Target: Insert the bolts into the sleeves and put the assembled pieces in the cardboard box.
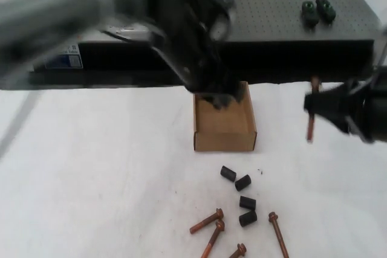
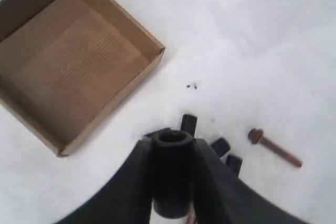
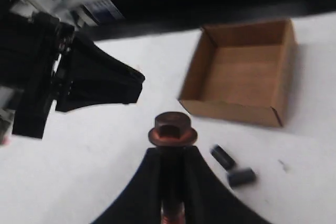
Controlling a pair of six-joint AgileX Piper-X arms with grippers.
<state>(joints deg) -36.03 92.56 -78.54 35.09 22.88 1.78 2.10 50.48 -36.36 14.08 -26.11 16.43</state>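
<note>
Looks like the mating step is being set up, nothing assembled yet. A short black cylindrical sleeve (image 2: 172,177) is clamped between the fingers of the left gripper (image 2: 173,148). Its open bore is left sticking out past the fingertips, presumably so a shank can be fed straight in. A copper-coloured flanged bolt (image 3: 172,129) is pinched by its shank in the right gripper (image 3: 172,156), just under the head. In the high view the bolt's length is seen poking out on both sides of the fingers, so the tip is free for insertion.

Pose-wise, both arms are held up off the white cloth (image 1: 91,179). The left one is stretched in from the side with its gripper pointed down, up around the box's far edge. The right one is parked off to the other side with the bolt kept roughly upright. The two grippers are well apart, so some lining up will probably be needed.

The small open brown cardboard box (image 1: 224,140) is sat between them with nothing inside. Four loose sleeves (image 1: 243,182) and four spare bolts (image 1: 207,222) are scattered on the cloth just in front of it.
</note>
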